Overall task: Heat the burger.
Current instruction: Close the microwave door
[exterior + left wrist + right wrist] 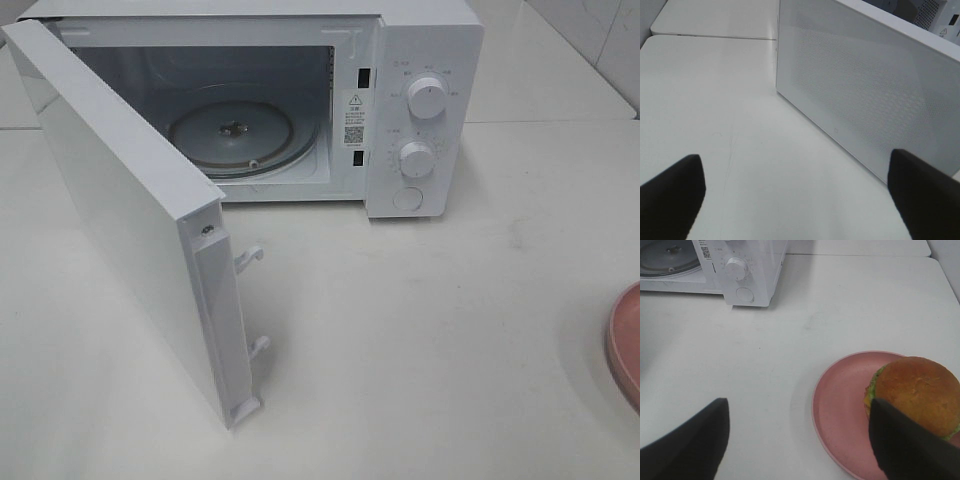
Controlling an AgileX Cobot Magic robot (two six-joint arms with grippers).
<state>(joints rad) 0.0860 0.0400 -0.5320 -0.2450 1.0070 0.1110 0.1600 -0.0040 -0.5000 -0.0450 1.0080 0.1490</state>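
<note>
burger (920, 392): round, domed golden-brown bun, green lettuce at edge, upright, no long axis; sits on pink plate (840, 410) on desk (790, 340). both jaws wide apart, empty.

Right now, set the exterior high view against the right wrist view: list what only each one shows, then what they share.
Only the exterior high view shows the microwave's open door, swung out wide, and the upper knob.

Only the right wrist view shows the burger sitting on the pink plate, and the right gripper, open and holding nothing, with one finger in front of the burger.

Both show the microwave, its glass turntable, the lower knob, the white table, and the plate, though the high view catches only its edge.
</note>
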